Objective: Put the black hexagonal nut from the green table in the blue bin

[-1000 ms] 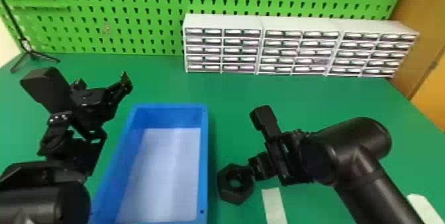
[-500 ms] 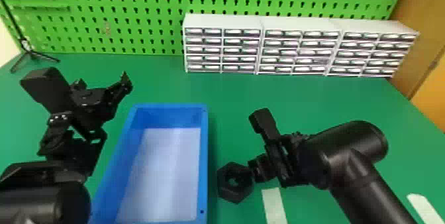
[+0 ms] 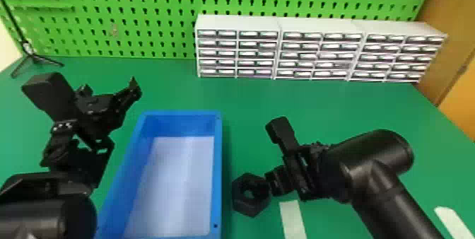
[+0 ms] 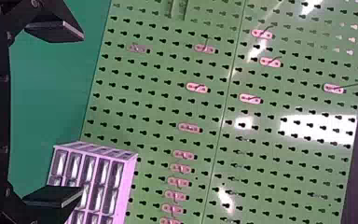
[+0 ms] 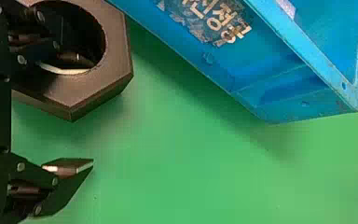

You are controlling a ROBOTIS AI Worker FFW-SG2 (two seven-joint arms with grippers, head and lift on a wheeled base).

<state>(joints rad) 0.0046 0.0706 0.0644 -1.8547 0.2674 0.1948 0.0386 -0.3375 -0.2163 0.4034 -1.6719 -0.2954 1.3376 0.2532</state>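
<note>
Black hexagonal nut (image 3: 241, 202) lies beside the blue bin (image 3: 218, 171) on the bench (image 3: 318, 107); right end effector (image 5: 92, 114), fingers apart, overlaps it. Centre them across one side before closing. Left end effector (image 4: 82, 113), also spread, flanks the bin.

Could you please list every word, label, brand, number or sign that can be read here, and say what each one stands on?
Nothing can be quoted reliably.
Blue bin, outer wall: pale Korean lettering, worn and cut off at the edge of the right wrist view.
Drawer cabinets: any print on the fronts is too small to read.
Black hexagonal nut: no print seen.
</note>
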